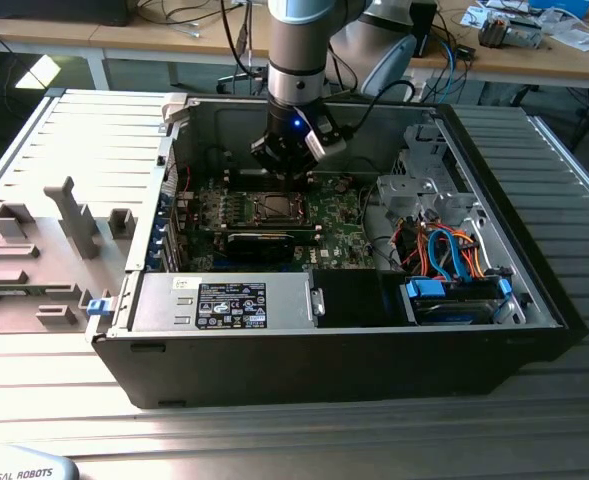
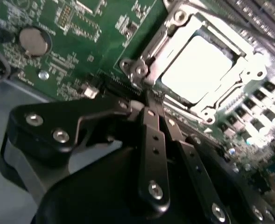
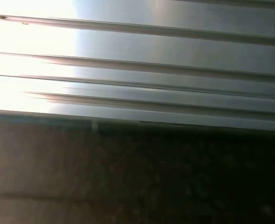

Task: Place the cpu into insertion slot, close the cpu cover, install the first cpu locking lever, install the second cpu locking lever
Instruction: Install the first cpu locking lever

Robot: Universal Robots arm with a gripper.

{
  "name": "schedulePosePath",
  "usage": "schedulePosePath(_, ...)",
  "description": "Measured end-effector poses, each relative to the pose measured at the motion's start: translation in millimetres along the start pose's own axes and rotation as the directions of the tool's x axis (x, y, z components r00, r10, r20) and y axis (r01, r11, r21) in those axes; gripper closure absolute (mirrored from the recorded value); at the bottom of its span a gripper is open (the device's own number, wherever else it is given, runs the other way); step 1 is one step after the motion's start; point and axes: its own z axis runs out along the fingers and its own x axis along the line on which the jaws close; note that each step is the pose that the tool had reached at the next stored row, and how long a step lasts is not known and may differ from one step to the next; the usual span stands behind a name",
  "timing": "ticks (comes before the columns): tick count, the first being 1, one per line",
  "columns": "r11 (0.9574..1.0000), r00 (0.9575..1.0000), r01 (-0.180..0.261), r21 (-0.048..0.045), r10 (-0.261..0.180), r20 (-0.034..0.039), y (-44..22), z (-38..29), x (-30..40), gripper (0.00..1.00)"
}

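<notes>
**Inspector:** Fingers (image 2: 152, 122) first. What do you record?

**Assistant:** Two slim black fingers, pressed together at the tips with no gap between them in the second wrist view. Nothing sits between them; the black gripper (image 2: 149, 105) grasps no object. The tips rest against the edge of the socket assembly, at a silvery lever end beside a corner screw.

**Inspector:** Location of the chip?

**Assistant:** The cpu (image 2: 198, 65), a flat square chip with a bright silvery-grey top, lies seated in the insertion slot (image 2: 174, 39), the square socket with a silvery metal rim. The cpu cover (image 2: 242, 74), a thin silvery frame plate with a square window, lies flat over it, the chip showing through the window.

**Inspector:** Surroundings?

**Assistant:** A green circuit board (image 2: 81, 42) carries the socket, with a round silver coin battery (image 2: 33, 41) well apart from it. In the exterior view the gripper (image 1: 289, 170) hangs just above the socket (image 1: 274, 207), inside an open black computer case (image 1: 324, 370) resting on a ribbed grey metal table (image 1: 274, 440). A silvery power supply box (image 1: 224, 303) sits at the case's near wall, with blue and orange cables (image 1: 449, 255) towards the exterior view's right.
</notes>
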Motion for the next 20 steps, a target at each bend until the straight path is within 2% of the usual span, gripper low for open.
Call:
schedulePosePath(2, 1.0000, 1.0000, 0.000, -0.0001, 0.000, 0.0001, -0.1, -4.2, 0.0, 0.89)
schedulePosePath(9, 1.0000, 1.0000, 0.000, 0.0000, 0.000, 0.0000, -7.0, -4.5, 0.5, 0.89)
schedulePosePath(14, 1.0000, 1.0000, 0.000, -0.0001, 0.000, 0.0001, -18.4, -4.7, 1.5, 0.89)
schedulePosePath(20, 1.0000, 1.0000, 0.000, 0.0000, 0.000, 0.0000, -27.4, -5.0, 2.3, 0.89)
